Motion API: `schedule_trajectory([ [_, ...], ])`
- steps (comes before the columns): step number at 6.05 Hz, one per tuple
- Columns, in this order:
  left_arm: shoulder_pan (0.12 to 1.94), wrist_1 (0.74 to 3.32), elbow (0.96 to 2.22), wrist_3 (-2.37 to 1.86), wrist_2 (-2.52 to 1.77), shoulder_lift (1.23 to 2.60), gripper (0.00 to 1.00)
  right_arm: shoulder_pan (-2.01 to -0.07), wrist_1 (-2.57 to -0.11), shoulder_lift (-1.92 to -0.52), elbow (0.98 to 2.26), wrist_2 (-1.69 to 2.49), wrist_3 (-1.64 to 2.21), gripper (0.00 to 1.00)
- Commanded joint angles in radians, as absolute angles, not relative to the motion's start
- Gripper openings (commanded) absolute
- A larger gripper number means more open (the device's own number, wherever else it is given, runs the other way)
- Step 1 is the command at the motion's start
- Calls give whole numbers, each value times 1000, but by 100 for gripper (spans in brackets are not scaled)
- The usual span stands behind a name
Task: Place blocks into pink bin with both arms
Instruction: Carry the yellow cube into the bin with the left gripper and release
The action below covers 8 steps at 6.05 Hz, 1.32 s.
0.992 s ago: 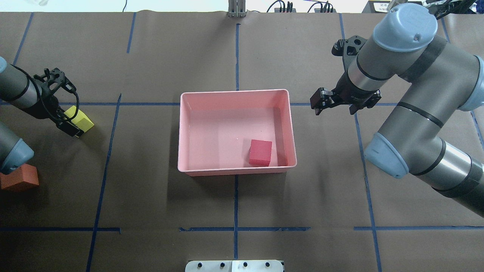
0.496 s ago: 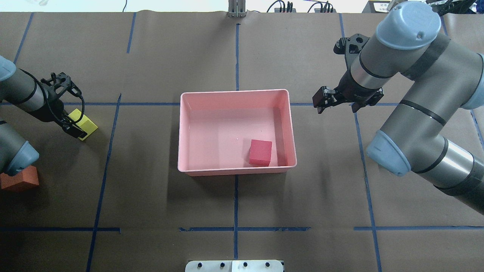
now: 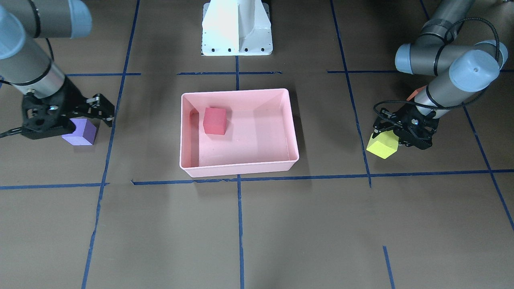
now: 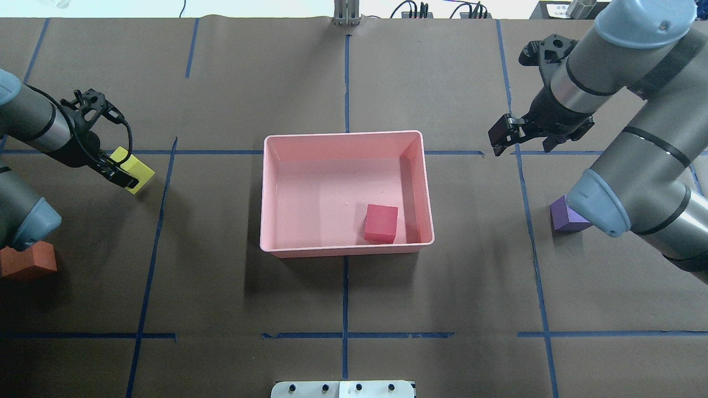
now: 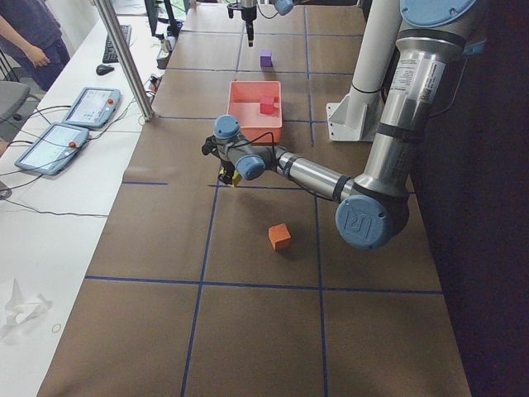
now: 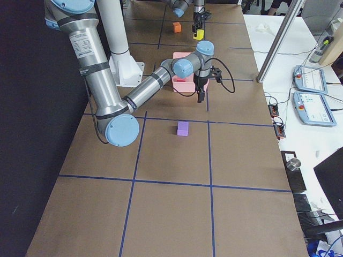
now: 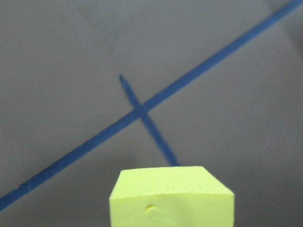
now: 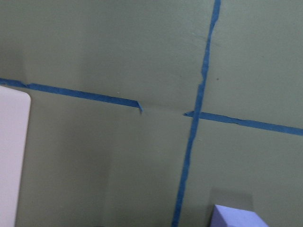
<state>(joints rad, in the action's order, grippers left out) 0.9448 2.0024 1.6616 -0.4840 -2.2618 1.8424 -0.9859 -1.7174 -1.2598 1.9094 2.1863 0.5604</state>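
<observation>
The pink bin stands mid-table with the red block inside, near its right corner on the robot's side. My left gripper is shut on the yellow block and holds it just above the table, left of the bin; the block fills the bottom of the left wrist view. My right gripper is open and empty, right of the bin's far corner. The purple block lies on the table near it, partly behind the right arm's elbow. The orange block lies at the far left edge.
The white pedestal base stands on the robot's side of the bin. Blue tape lines cross the brown table cover. The bin's corner and the purple block show in the right wrist view.
My left gripper has carried the yellow block to the right and farther from the robot. My right arm has swung right, away from the bin, uncovering the purple block.
</observation>
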Motion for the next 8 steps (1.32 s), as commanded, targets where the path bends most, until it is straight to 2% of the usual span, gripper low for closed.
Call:
schedule_trajectory([
  [1,930,1799,1776,-695,-2237,1981,55,-1034,-1715,-1383,1949,2184,378,100],
  [2,863,1631,1854,-759,-2171,2052,55,-1038,-1715,-1457,2001,2181,364,100],
  [3,766,1497,1876,-846,-2083,2160,57,-1039,-1625,-1542,2019,2180,362,100],
  [4,664,1476,1855,-977,-2018,2237,60,-1037,-1476,-1612,1991,2180,398,100],
  [5,620,1476,1853,-1012,-1973,2255,100,-1031,-1382,-1611,1938,2172,522,100],
  [6,620,1476,1855,-1017,-1971,2255,100,-999,-1268,-1611,1881,2171,604,100],
  [8,618,1477,1858,-1016,-1970,2249,100,-889,-1229,-1547,1862,2120,799,100],
])
